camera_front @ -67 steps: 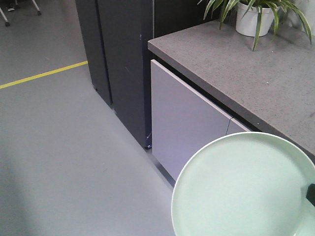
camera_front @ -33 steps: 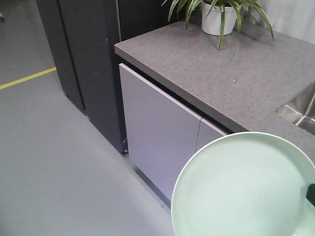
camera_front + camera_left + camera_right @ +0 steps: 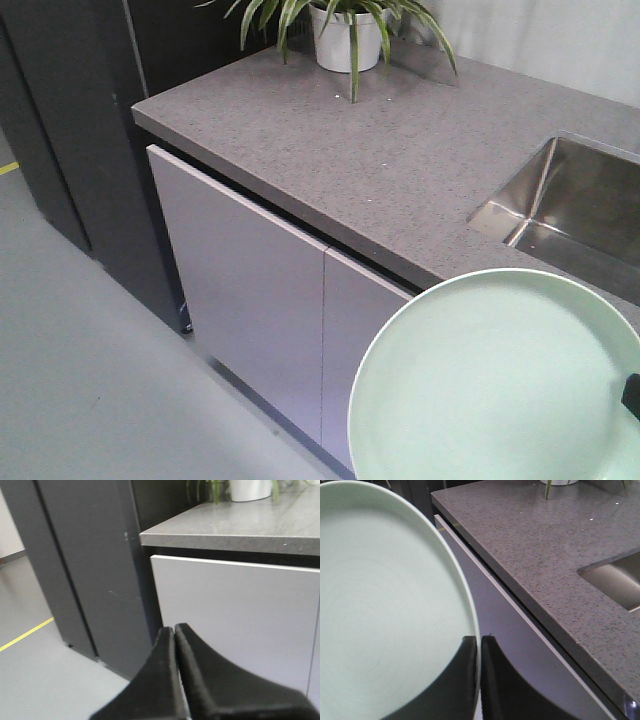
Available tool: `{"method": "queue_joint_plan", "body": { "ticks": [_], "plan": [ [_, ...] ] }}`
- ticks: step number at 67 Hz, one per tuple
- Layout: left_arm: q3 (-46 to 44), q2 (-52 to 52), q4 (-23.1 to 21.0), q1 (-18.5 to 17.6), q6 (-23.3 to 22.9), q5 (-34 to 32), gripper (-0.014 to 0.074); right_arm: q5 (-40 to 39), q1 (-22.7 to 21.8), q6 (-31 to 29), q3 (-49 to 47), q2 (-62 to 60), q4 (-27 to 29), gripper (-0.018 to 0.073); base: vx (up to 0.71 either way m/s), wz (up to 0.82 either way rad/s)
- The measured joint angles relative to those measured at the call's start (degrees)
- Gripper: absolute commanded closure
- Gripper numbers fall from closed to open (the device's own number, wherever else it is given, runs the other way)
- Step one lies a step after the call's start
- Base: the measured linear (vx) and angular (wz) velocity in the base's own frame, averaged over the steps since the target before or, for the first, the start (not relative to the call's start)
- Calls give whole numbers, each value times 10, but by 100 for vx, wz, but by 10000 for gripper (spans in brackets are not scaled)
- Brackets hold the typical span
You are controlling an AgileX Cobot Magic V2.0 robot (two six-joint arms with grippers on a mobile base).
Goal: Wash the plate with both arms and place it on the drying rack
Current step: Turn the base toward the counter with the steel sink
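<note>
The pale mint-green plate (image 3: 490,385) fills the lower right of the front view, held in the air in front of the cabinet. In the right wrist view the plate (image 3: 385,610) covers the left half, and my right gripper (image 3: 479,645) is shut on its rim, one finger on each face. A black bit of that gripper (image 3: 631,393) shows at the plate's right edge. My left gripper (image 3: 174,632) is shut with nothing between its fingers, facing the cabinet front. The drying rack is out of view.
A grey speckled countertop (image 3: 380,170) runs over pale cabinet doors (image 3: 250,290). A steel sink (image 3: 575,205) is sunk into it at right. A potted plant (image 3: 347,35) stands at the back. A tall dark cabinet (image 3: 90,570) stands left, on grey floor (image 3: 70,380).
The front view has swung so the counter and plant slid left and the sink came into sight. The plate stays at the same spot in the view, still held.
</note>
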Motion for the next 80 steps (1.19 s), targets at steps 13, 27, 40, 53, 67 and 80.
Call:
{"method": "queue_joint_plan", "body": {
  "ticks": [13, 27, 40, 53, 67, 80],
  "plan": [
    [0, 0, 0, 0, 0, 0, 603, 0, 0, 0, 0, 0, 0, 564, 8, -34],
    [0, 0, 0, 0, 0, 0, 603, 0, 0, 0, 0, 0, 0, 564, 8, -32],
    [0, 0, 0, 0, 0, 0, 603, 0, 0, 0, 0, 0, 0, 564, 8, -34],
    [0, 0, 0, 0, 0, 0, 603, 0, 0, 0, 0, 0, 0, 564, 8, -36],
    [0, 0, 0, 0, 0, 0, 603, 0, 0, 0, 0, 0, 0, 564, 8, -36],
    [0, 0, 0, 0, 0, 0, 603, 0, 0, 0, 0, 0, 0, 564, 8, -30]
  ]
}}
